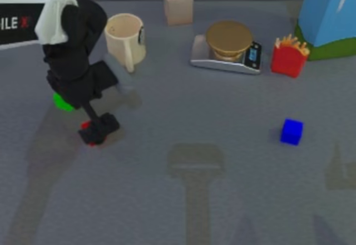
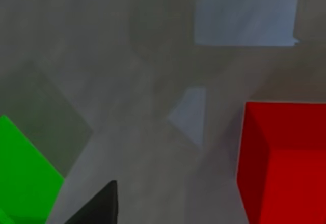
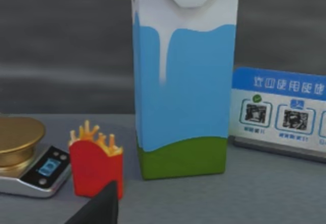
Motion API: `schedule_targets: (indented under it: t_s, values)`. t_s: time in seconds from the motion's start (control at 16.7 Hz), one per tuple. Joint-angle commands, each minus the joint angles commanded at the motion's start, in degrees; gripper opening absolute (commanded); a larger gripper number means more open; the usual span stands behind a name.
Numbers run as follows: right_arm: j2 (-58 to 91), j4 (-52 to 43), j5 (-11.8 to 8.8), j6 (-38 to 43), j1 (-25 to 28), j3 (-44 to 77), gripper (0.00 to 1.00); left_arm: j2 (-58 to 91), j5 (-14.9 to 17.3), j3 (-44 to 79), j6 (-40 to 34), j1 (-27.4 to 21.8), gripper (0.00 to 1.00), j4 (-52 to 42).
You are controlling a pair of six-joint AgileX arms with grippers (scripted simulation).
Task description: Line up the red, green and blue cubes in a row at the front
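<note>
The red cube (image 1: 85,126) lies at the table's left, mostly covered by my left gripper (image 1: 98,130), which hangs low over it and is open. In the left wrist view the red cube (image 2: 285,163) sits to one side of a dark fingertip (image 2: 99,208), and nothing is gripped. The green cube (image 1: 62,102) rests just behind the red one, half hidden under the left arm, and shows as a green cube (image 2: 20,178) in the left wrist view. At the right the blue cube (image 1: 291,131) stands alone. My right gripper (image 3: 145,211), outside the top view, is open and holds nothing.
Along the back stand a cream mug (image 1: 125,38), a brown box (image 1: 178,3), a scale (image 1: 225,53) with a bronze dish, a red fries carton (image 1: 289,57) and a tall blue milk carton (image 1: 329,16). A QR sign (image 3: 279,113) stands beside the milk carton.
</note>
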Motion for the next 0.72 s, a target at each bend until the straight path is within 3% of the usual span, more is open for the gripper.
schedule_targets:
  t_s: [0.24,0.48,0.72]
  values:
    - [0.0,0.0,0.0,0.0,0.0,0.0,1.0,3.56,0.03,-4.29,0.06,-0.03,1.0,7.64]
    - [0.0,0.0,0.0,0.0,0.0,0.0,1.0,3.86,0.03,-4.57,0.08,-0.03,1.0,8.08]
    - [0.0,0.0,0.0,0.0,0.0,0.0,1.0,3.86,0.03,-4.57,0.08,-0.03,0.7,8.08]
